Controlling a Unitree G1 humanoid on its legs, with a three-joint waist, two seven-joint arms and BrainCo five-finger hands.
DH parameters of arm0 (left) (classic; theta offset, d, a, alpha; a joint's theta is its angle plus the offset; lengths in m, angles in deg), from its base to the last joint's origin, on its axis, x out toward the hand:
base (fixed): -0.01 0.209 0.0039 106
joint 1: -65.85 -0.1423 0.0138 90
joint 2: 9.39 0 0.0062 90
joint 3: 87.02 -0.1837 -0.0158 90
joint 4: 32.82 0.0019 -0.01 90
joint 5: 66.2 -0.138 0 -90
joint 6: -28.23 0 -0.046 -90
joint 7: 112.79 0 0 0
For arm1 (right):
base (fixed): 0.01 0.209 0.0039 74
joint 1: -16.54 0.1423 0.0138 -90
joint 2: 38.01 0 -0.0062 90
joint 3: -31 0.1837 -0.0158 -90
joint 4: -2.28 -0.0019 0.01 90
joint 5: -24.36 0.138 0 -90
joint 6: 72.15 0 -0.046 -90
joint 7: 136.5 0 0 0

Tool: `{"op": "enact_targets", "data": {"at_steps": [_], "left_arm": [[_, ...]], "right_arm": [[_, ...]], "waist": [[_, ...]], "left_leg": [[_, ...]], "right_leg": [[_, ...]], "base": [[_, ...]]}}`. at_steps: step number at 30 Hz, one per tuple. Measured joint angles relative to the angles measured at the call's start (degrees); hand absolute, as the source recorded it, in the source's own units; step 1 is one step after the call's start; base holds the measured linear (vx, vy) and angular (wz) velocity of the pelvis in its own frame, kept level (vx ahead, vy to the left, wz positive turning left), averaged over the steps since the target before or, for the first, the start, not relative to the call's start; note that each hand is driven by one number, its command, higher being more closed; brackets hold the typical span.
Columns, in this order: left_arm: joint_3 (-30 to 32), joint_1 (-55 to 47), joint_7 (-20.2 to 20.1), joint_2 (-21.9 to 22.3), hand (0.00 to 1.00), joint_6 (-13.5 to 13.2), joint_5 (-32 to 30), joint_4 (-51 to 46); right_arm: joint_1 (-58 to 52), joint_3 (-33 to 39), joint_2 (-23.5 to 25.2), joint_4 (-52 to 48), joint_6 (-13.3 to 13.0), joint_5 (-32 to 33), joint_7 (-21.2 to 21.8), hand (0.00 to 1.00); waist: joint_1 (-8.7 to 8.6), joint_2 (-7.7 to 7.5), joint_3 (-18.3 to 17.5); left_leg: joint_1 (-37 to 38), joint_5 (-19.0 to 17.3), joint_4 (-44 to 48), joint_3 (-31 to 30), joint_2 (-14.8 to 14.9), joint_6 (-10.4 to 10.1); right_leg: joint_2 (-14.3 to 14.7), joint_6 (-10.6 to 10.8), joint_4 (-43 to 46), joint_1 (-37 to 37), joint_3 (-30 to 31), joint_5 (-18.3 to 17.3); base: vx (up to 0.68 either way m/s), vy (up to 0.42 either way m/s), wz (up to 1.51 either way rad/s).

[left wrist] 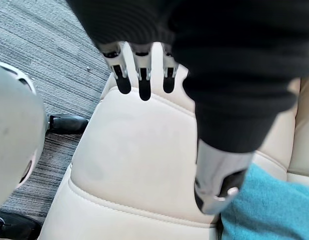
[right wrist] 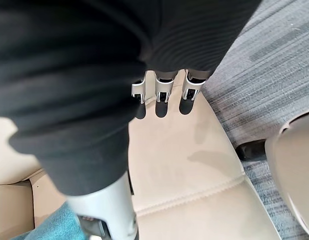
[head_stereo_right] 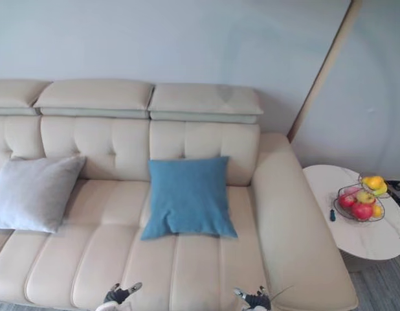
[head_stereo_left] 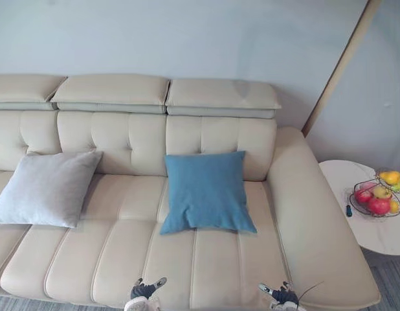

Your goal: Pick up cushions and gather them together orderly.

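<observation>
A blue cushion (head_stereo_left: 208, 192) leans against the back of the beige sofa (head_stereo_left: 206, 272), right of its middle. A grey cushion (head_stereo_left: 46, 188) leans against the sofa back at the left, well apart from the blue one. My left hand (head_stereo_left: 147, 289) hovers over the seat's front edge below the blue cushion, fingers (left wrist: 139, 75) straight and holding nothing. My right hand (head_stereo_left: 281, 295) hangs over the front edge further right, fingers (right wrist: 162, 92) straight and empty too. A corner of the blue cushion (left wrist: 267, 210) shows past the left thumb.
A round white side table (head_stereo_left: 371, 214) stands right of the sofa's armrest (head_stereo_left: 316, 220), carrying a wire basket of fruit (head_stereo_left: 378, 197) and a small dark object (head_stereo_left: 349, 210). Grey carpet (left wrist: 49, 65) lies in front of the sofa. A wall rises behind.
</observation>
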Motion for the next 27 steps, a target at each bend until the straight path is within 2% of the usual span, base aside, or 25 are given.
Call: {"op": "enact_targets", "data": {"at_steps": [4,5,6,7,8,10,11,12,13,14,15,16,17,18,21,24,26,27], "left_arm": [[-0.1,2.0,0.2,-0.5,0.0,0.0,0.0,0.0],[0.0,3.2,0.3,-0.4,0.0,0.1,0.0,-0.8],[0.2,3.1,0.3,0.1,0.0,0.1,0.0,-1.3],[0.2,3.4,0.3,0.2,0.0,0.0,0.0,-1.4],[0.0,3.7,0.3,0.3,0.0,0.0,0.0,-2.1],[-0.1,3.4,0.3,-0.2,0.0,-0.1,0.1,-3.4],[0.0,3.1,0.3,-0.4,0.0,-0.2,0.1,-4.0],[0.1,2.8,0.4,-0.3,0.0,-0.2,0.1,-4.7],[0.0,2.8,0.4,0.2,0.0,-0.1,0.1,-5.2],[0.0,2.6,0.4,0.8,0.0,0.0,0.2,-5.6],[-0.2,2.6,0.4,1.2,0.0,-0.1,0.2,-5.8],[-1.2,2.6,0.5,2.4,0.0,0.0,0.2,-5.4],[-1.3,2.6,0.5,2.4,0.0,-0.1,0.2,-5.4],[-2.2,2.7,0.4,2.3,0.0,-0.1,0.2,-5.4],[-2.0,2.3,0.4,2.4,0.0,-0.2,0.2,-5.5],[-1.5,2.6,0.3,2.4,0.0,-0.2,0.2,-5.7],[-0.3,2.6,0.3,2.5,0.0,-0.2,0.2,-5.5],[-0.2,2.6,0.3,2.5,0.0,-0.2,0.2,-4.8]], "right_arm": [[2.5,-2.9,0.3,-0.2,0.1,0.0,-0.1,0.0],[3.6,-3.8,0.3,-0.3,0.2,0.0,-0.6,0.0],[4.2,-3.9,0.2,-0.4,0.2,0.0,-0.6,0.0],[5.0,-3.9,0.4,-0.4,0.2,0.0,-0.9,0.0],[4.2,-4.1,0.6,-0.2,0.2,0.0,-0.9,0.0],[3.7,-4.5,0.7,0.2,0.3,0.0,-0.9,0.0],[3.8,-5.0,0.6,0.2,0.2,0.0,-1.0,0.0],[4.5,-5.0,0.6,0.2,0.1,0.0,-0.9,0.0],[5.2,-5.0,0.2,0.4,0.1,0.0,-1.0,0.0],[5.7,-5.0,-0.4,0.4,0.1,0.0,-1.1,0.0],[6.0,-5.2,-0.7,0.4,0.1,0.0,-1.3,0.0],[6.9,-6.1,-2.1,0.4,-0.2,0.1,-1.9,0.0],[6.9,-6.1,-2.2,0.4,-0.2,0.1,-2.0,0.0],[6.1,-6.2,-2.3,0.8,0.0,0.1,-2.1,0.0],[5.5,-5.9,-2.5,2.6,0.6,0.2,-2.2,0.0],[5.6,-5.8,-2.3,2.7,0.6,0.1,-2.3,0.0],[5.6,-4.8,-2.0,3.1,0.6,0.1,-2.0,0.0],[5.6,-3.9,-1.6,3.4,0.6,0.0,-2.0,0.0]], "waist": [[-0.01,-1.1,2.2],[0.54,-1.32,3.3],[1.04,-0.62,3.5],[0.94,-0.28,4.4],[0.65,-0.76,4.7],[0.57,-2.14,4.4],[0.69,-2.83,4.0],[1.04,-2.79,4.1],[2.13,-2.37,4.4],[3.13,-0.97,4.4],[3.4,-0.05,4.4],[3.03,2.9,5.4],[3.01,3.06,5.5],[2.97,3.71,5.9],[2.96,3.32,5.9],[2.77,1.77,6.5],[2.71,1.57,6.4],[2.62,1.59,6.2]], "left_leg": [[-2.8,-1.2,2.9,3.2,0.1,0.9],[-5.4,-2.1,6.4,4.9,1.4,2.1],[-6.3,-2.2,7.0,5.3,3.0,2.5],[-7.3,-2.3,8.3,5.5,3.8,2.6],[-7.8,-2.6,10.6,4.4,3.8,3.0],[-9.7,-2.8,13.5,3.1,3.7,3.4],[-11.8,-2.8,16.2,2.2,3.8,3.4],[-13.4,-2.8,18.0,2.0,4.3,3.4],[-15.0,-2.7,20.0,1.9,5.6,3.2],[-16.3,-2.0,20.5,1.4,6.6,2.3],[-17.5,-1.5,20.7,1.0,7.4,1.8],[-21.1,1.0,20.7,-1.9,9.6,0.7],[-21.2,1.3,20.5,-2.0,9.6,0.7],[-20.6,3.1,17.6,-1.8,9.9,0.2],[-18.4,2.7,19.5,-2.1,9.4,1.0],[-17.4,-4.1,27.3,-4.1,7.3,2.8],[-15.3,-8.4,31.0,-5.4,6.5,2.0],[-13.2,-10.6,30.5,-6.1,5.8,0.9]], "right_leg": [[0.0,0.3,1.7,-4.0,2.2,2.5],[0.6,1.5,0.9,-5.9,2.4,6.3],[0.9,1.3,1.4,-6.3,2.2,6.0],[0.0,-0.5,13.6,-8.7,-0.5,0.3],[-1.9,1.1,28.3,-9.6,-1.4,-5.1],[-2.8,3.1,34.6,-7.7,-0.1,-7.1],[-2.9,4.8,35.0,-5.6,1.1,-9.0],[-2.8,5.1,32.5,-4.2,1.6,-11.3],[-1.2,2.4,26.7,-2.5,0.2,-13.7],[0.3,0.9,22.2,-1.4,-0.6,-14.5],[1.5,0.0,19.3,-0.5,-1.2,-15.0],[4.3,-3.6,15.4,-0.4,-4.0,-15.0],[4.5,-3.6,15.4,-0.4,-4.2,-14.9],[4.8,-4.4,15.8,-0.9,-6.1,-14.4],[3.8,-6.6,15.8,-1.7,-8.1,-13.2],[1.7,-6.4,15.0,-2.9,-8.7,-11.1],[0.9,-5.5,13.1,-2.7,-8.6,-9.1],[0.6,-4.7,11.7,-2.6,-8.2,-7.8]], "base": [[-0.11,0.025,-0.5],[-0.15,0.014,-0.48],[-0.19,-0.011,-0.47],[-0.13,-0.045,-0.01],[-0.08,-0.074,0.18],[-0.07,-0.143,0.37],[-0.13,-0.193,0.32],[-0.26,-0.255,0.08],[-0.26,-0.208,-0.2],[-0.29,-0.193,-0.27],[-0.36,-0.215,0.15],[-0.3,-0.179,0.3],[-0.45,-0.236,0.6],[-0.33,-0.143,0.52],[-0.25,-0.083,0.32],[-0.23,0.037,0.2],[-0.18,0.16,0.03],[-0.12,0.215,-0.09]]}}
